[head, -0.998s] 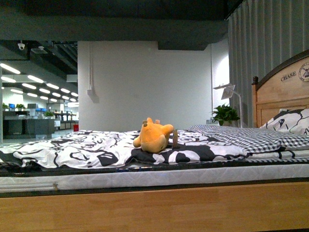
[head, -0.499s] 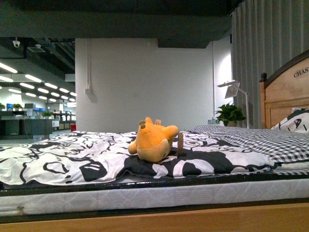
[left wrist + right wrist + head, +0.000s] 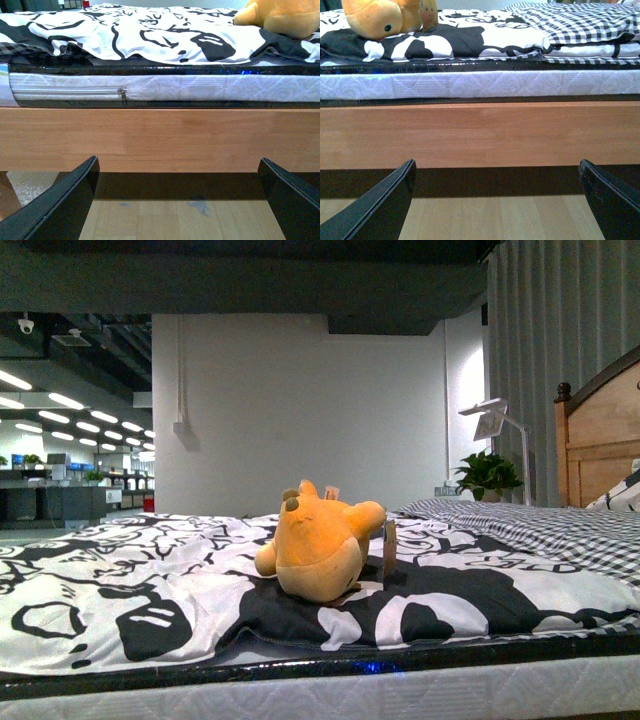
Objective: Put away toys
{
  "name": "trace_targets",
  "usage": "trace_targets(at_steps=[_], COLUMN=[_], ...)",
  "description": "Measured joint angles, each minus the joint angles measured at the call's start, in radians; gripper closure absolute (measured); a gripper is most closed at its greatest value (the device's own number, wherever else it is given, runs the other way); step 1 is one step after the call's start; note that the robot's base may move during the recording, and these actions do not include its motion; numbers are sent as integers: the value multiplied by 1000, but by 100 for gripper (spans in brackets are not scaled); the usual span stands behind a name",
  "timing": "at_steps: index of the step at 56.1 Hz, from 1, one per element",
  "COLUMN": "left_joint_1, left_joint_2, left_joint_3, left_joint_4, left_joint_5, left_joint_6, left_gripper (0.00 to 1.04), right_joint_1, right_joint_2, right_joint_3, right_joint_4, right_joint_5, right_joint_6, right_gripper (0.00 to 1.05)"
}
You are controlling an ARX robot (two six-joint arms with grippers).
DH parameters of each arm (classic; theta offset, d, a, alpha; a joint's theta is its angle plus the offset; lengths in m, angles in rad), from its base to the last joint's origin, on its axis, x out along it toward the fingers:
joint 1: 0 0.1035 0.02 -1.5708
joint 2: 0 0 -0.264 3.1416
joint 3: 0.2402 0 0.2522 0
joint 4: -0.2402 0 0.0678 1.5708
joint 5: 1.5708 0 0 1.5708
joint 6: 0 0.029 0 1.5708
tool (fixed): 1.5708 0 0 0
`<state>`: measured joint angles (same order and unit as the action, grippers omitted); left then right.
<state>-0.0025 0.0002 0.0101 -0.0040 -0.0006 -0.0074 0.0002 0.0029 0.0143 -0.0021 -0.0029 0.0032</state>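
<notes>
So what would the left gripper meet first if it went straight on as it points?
Likely the light wooden bed rail, below the white quilted mattress; the left gripper faces it squarely. Depth unclear.

No text, label, brand or number can be read in any view. The tag (image 3: 389,548) beside the plush (image 3: 320,550) is too small to show any print.
</notes>
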Motion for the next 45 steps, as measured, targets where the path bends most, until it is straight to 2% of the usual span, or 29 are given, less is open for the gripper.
trace_targets(at_steps=[45], left_joint_1=[0], left_joint_2=[1], left_joint_3=[0], left_joint_4=[0], left_joint_5=[0], left_joint_6=[0], left_gripper=[6], right_joint_1=[0], right_joint_2=[1], right_joint_3=[0], right_joint_4=[0], right_joint_5=[1], right_joint_6=[0], right_gripper=[7])
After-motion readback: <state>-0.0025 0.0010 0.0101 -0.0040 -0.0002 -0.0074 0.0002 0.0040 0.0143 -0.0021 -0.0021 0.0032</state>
